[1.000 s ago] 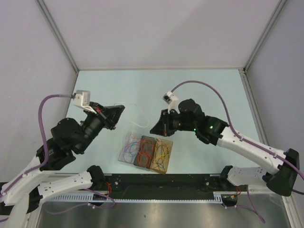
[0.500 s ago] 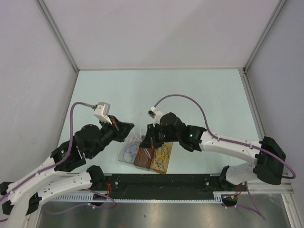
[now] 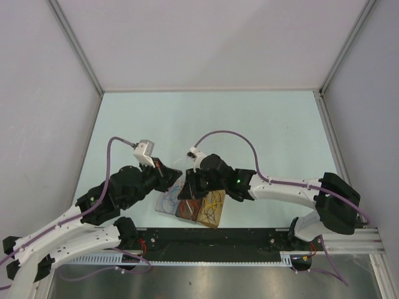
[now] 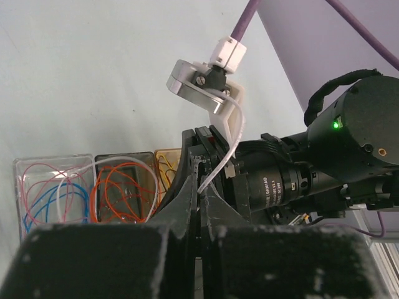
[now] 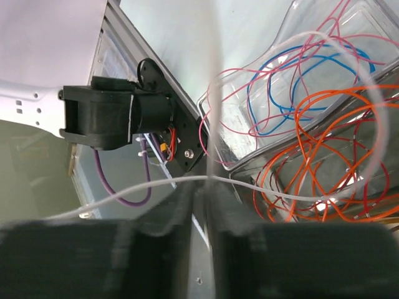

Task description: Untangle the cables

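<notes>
Three small trays sit side by side near the front edge. The clear tray holds blue and red cables. The dark tray holds orange cables. The amber tray holds yellow cables. My left gripper is shut on a pale cable that rises from its tips. My right gripper is slightly open around the same pale cable, which runs across its tips and loops over the trays. Both grippers hang close together above the trays.
The right wrist camera mount and the right arm's black body stand right in front of my left gripper. The black base rail runs along the front edge, just in front of the trays. Grey walls enclose the pale table.
Both arms have swung inward and down from the middle of the table to the trays. The gap between the grippers has closed, and the pale cable has slackened into loops.
</notes>
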